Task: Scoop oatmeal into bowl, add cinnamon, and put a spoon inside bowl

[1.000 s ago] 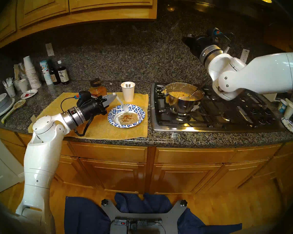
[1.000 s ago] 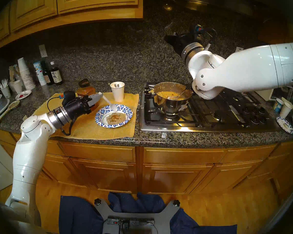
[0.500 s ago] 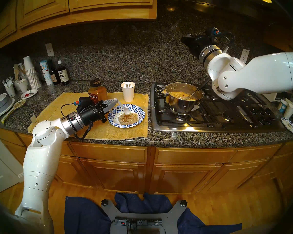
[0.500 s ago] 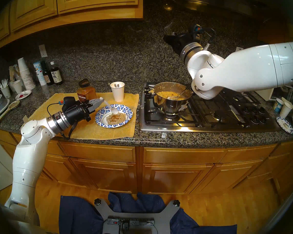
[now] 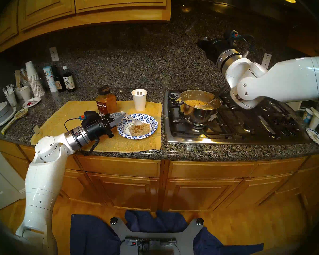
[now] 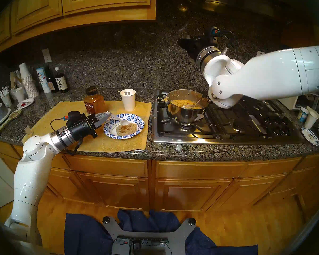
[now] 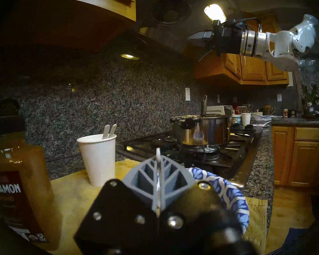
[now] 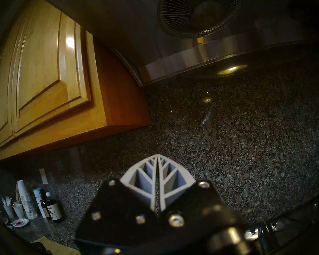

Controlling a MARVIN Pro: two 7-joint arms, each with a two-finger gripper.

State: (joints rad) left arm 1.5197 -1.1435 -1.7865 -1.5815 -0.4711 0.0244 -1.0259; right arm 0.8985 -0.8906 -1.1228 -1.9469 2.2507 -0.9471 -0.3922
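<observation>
Your left end effector (image 5: 122, 114) is clenched on the handle of the white plastic spoon (image 5: 134, 121), which slants down to the right so that its scoop sits at the upper edge of the oatmeal (image 5: 139, 129) in the bowl (image 5: 153, 123); whether the scoop touches the oatmeal you cannot tell from the head views. In the left wrist view the spoon handle (image 7: 158, 168) stands pinched between the two grey ribbed fingers (image 7: 144, 177), with the bowl's blue-and-white rim (image 7: 232, 194) just to the right. The bowl rests on the yellow cloth (image 5: 66, 116) spread over the granite surface (image 5: 210, 151), and the oatmeal portion carries a brown dusting on top. The cinnamon (image 5: 105, 101) bottle stands upright on the cloth just behind your left end effector, and a white paper cup (image 5: 139, 99) with two spoon handles in it stands to the bottle's right. On the stove (image 5: 247, 127) a steel pot (image 5: 199, 111) holds more oatmeal, with a metal serving spoon (image 5: 206, 104) leaning inside it. Your right end effector (image 5: 201, 44) hangs high above the stove near the backsplash, well apart from the pot; its wrist view shows the fingers (image 8: 171, 177) pressed together with nothing between them.
</observation>
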